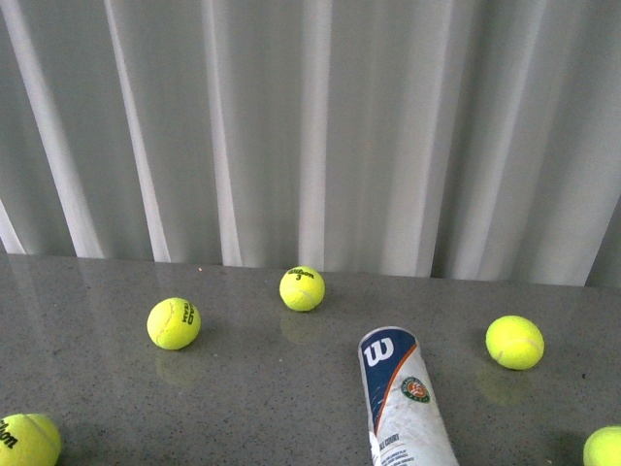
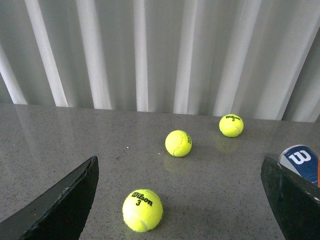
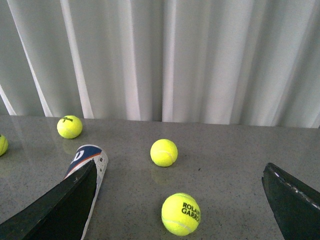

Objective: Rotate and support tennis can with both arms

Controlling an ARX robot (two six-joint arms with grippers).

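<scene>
Tennis can: the tennis can [image 1: 403, 398] lay on its side on the table [image 1: 252, 413], in the lower part of the front frame, right of centre, with its near end cut off by the bottom edge.
Can's heading: its navy end with the white "W" pointed away toward the curtain [image 1: 310, 126] and leaned slightly left. The round green-orange logo faced up.
Left gripper: the left gripper [image 2: 179, 167] was spread wide, with its two black fingers [image 2: 60, 205] far apart and nothing clasped between them.
Left wrist view: the "W" end of the tennis can [image 2: 300, 161] showed just behind one finger. Contact could not be told.
Right gripper: the right gripper [image 3: 180, 167] was also spread wide and empty. The tennis can [image 3: 91, 156] ran behind one of its fingers [image 3: 55, 210], and touch could not be told.
Balls, front frame: the left ball [image 1: 174, 323] sat at left of centre and the far ball [image 1: 302, 288] in mid frame near the curtain. The right ball [image 1: 514, 342] sat right of the can. The lower-left corner ball [image 1: 27, 440] and the lower-right corner ball [image 1: 604, 447] were cut by the frame edges. All were apart from the can.
Markings: the Wilson ball [image 2: 142, 210] showed "Wilson 3" and lay on the table between the left fingers in that view. The Roland Garros ball [image 3: 180, 214] lay likewise between the right fingers.
Table: it was grey, speckled and glossy, with faint reflections under the balls.
</scene>
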